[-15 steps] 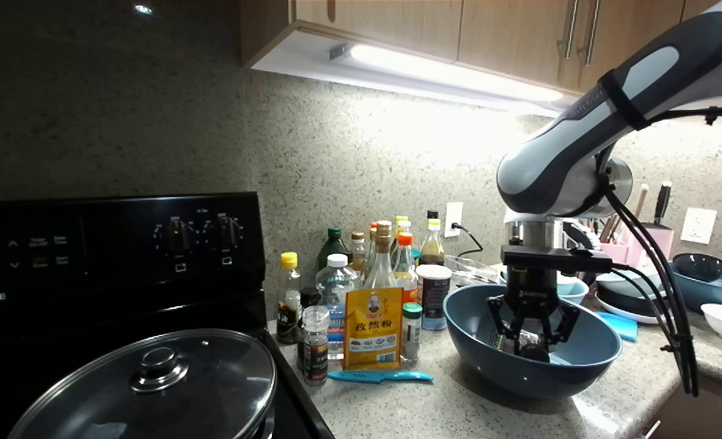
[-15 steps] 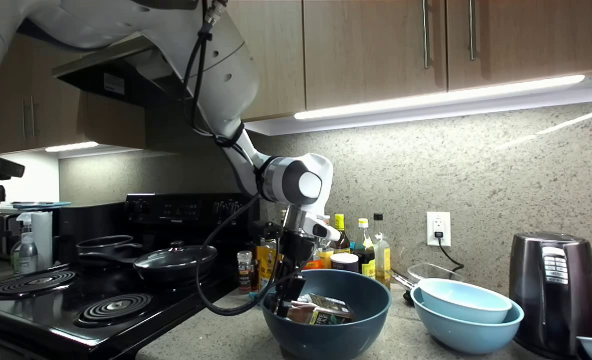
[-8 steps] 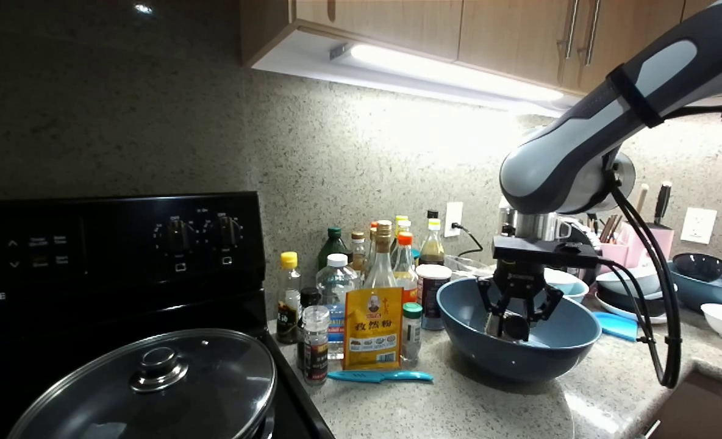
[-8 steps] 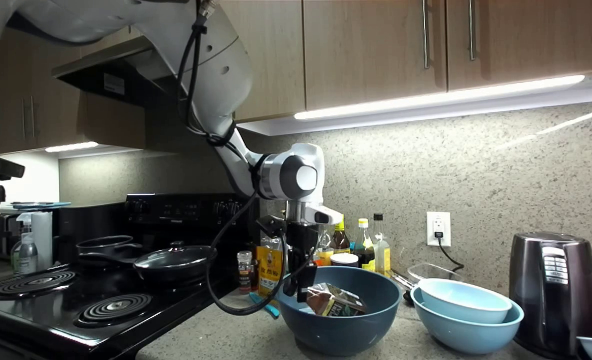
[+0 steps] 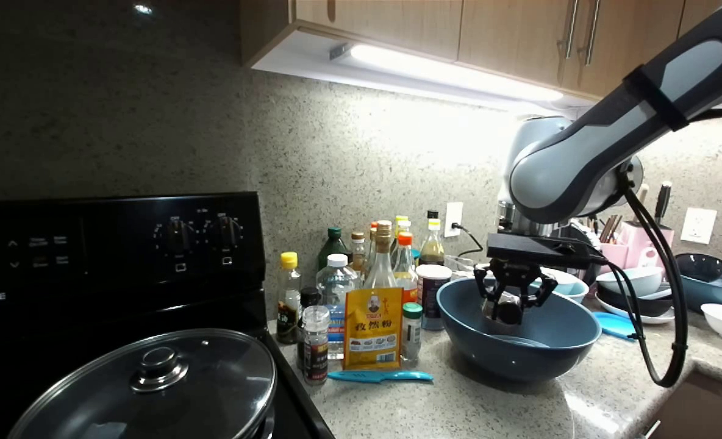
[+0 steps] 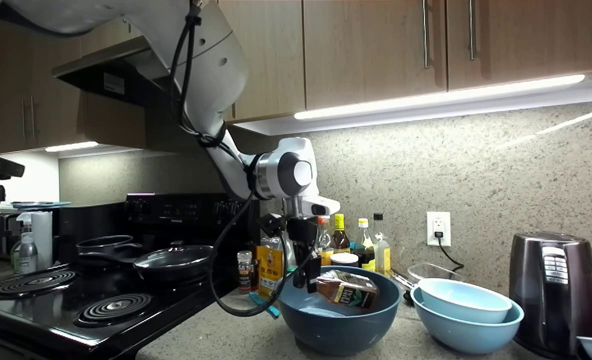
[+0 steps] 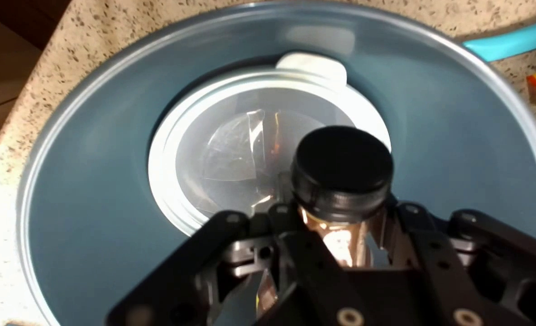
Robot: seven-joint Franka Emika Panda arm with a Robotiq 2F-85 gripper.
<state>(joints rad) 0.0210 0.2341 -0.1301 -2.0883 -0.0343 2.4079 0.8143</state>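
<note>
My gripper (image 7: pixel 346 213) is shut on a clear bottle with a black cap (image 7: pixel 342 170) and brown contents, gripped just behind the cap. In an exterior view the bottle (image 6: pixel 348 290) lies nearly sideways, its dark "PURE" label facing out. The gripper (image 6: pixel 307 277) holds it inside the upper part of a large blue bowl (image 6: pixel 338 332). In an exterior view the cap (image 5: pixel 510 313) faces the camera between the fingers, over the bowl (image 5: pixel 519 363). In the wrist view a clear round lid with a white rim (image 7: pixel 163 167) and tab lies in the bowl (image 7: pixel 82 235) below the bottle.
A turquoise knife (image 5: pixel 379 377), a yellow packet (image 5: pixel 372 329) and several sauce bottles stand or lie beside the bowl. Light blue bowls (image 6: pixel 468 330) and a dark kettle (image 6: pixel 553 290) are on another side. A lidded pan (image 5: pixel 147 378) sits on the stove. Cabinets hang above.
The gripper has risen with the bottle, which now sits higher in the bowl. The bowl shifted a little toward the wall at first, then stayed put. The wrist straightened toward vertical.
</note>
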